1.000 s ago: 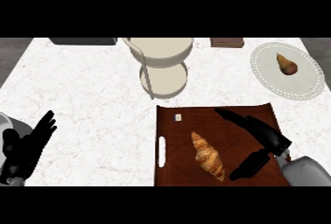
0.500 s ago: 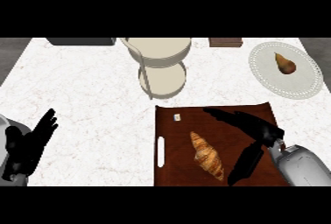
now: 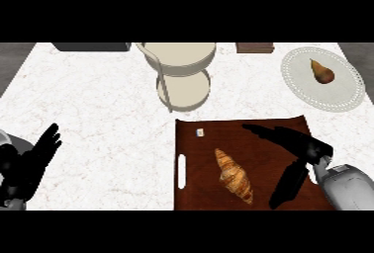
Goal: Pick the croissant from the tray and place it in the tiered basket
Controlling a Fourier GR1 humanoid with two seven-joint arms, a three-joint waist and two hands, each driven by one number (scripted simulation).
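Centrally, a dark brown tray [image 3: 252, 127] lies on the pale marbled counter [image 3: 95, 104], with a white slot-shaped handle [image 3: 181, 171] at its left edge and a small white object [image 3: 199, 132], too small to identify, near its upper left corner. On the tray's surface the croissant [image 3: 234, 176] lies flat, its long axis running from upper left to lower right, with nothing touching it. To its right, the right hand [image 3: 305, 146] is over the tray, fingers straight and spread: some extend toward the upper left, and one part, probably the thumb, extends down toward the tray's lower edge. This hand holds nothing and stands apart from the croissant. Its grey forearm [image 3: 349, 187] enters from the lower right corner.

At the lower left edge, the left hand [image 3: 30, 165] rests open over the counter, fingers straight and pointing up-right, well apart from the tray.

Above the tray stands the cream tiered basket [image 3: 180, 69], seen from overhead as two overlapping round tiers. At upper right, a white plate [image 3: 347, 96] with a beaded rim carries a brown pear [image 3: 322, 72]. Along the counter's far edge lie a dark grey block [image 3: 91, 47] at left and a small brown block [image 3: 255, 47] right of the basket.
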